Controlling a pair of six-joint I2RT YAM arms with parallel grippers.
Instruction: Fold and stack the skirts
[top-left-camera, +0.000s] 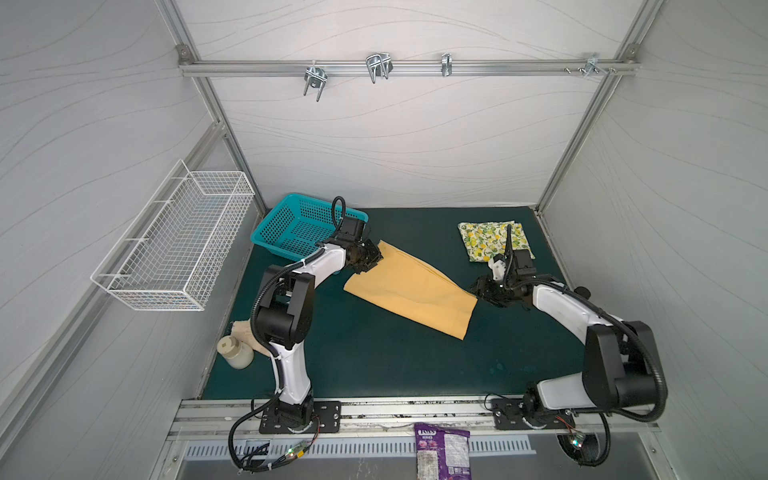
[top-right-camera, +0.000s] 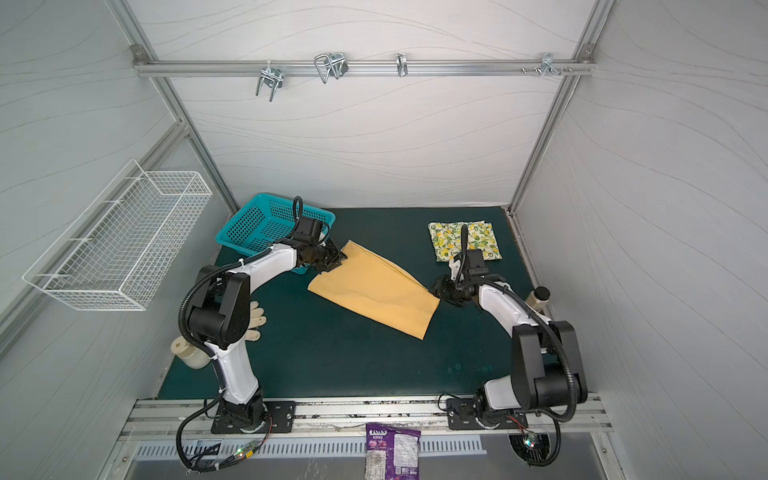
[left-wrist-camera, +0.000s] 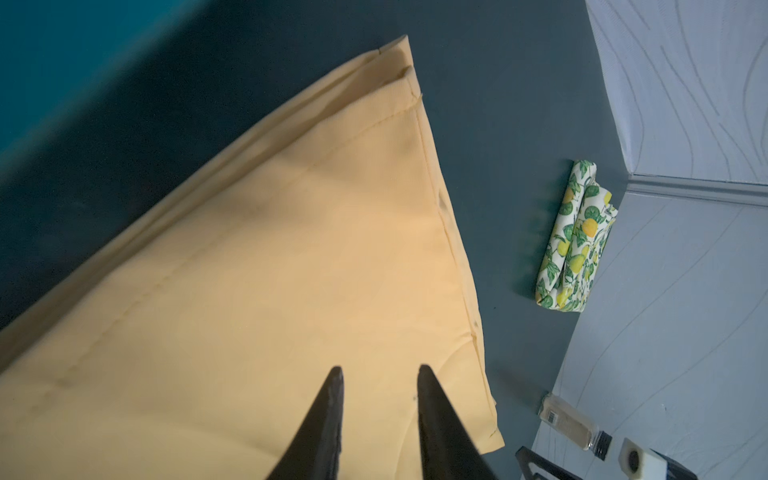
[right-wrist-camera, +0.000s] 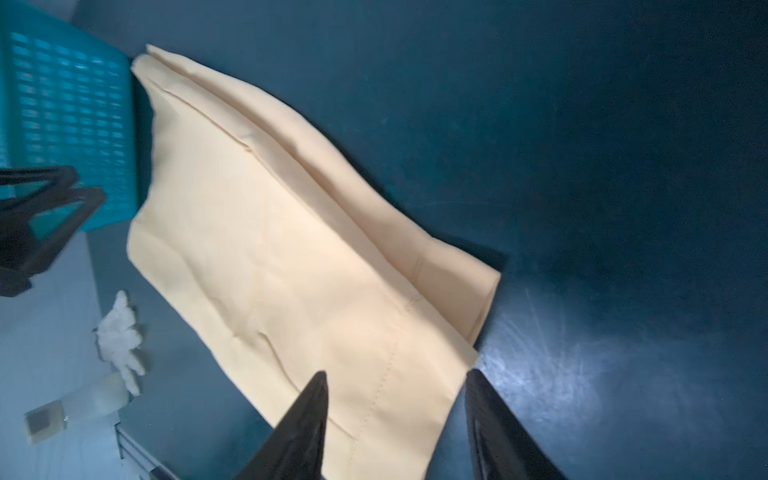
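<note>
The mustard-yellow skirt (top-left-camera: 409, 291) (top-right-camera: 374, 291) lies folded into a long strip, slanting across the green mat. My left gripper (top-left-camera: 368, 259) (left-wrist-camera: 380, 372) hovers over its far left end, jaws a little apart, cloth flat beneath them (left-wrist-camera: 270, 270). My right gripper (top-left-camera: 478, 289) (right-wrist-camera: 395, 376) stands open over the strip's right end, its fingers straddling a corner of the cloth (right-wrist-camera: 291, 249) and holding nothing. The lemon-print skirt (top-left-camera: 490, 241) (top-right-camera: 465, 241) (left-wrist-camera: 575, 241) rests folded at the back right of the mat.
A teal basket (top-left-camera: 303, 228) (right-wrist-camera: 70, 124) sits just behind the left gripper. A white wire basket (top-left-camera: 178, 257) hangs on the left wall. A cream bottle (top-left-camera: 235, 353) and white glove (top-left-camera: 245, 332) lie front left. A spice jar (top-right-camera: 538, 297) stands by the right wall.
</note>
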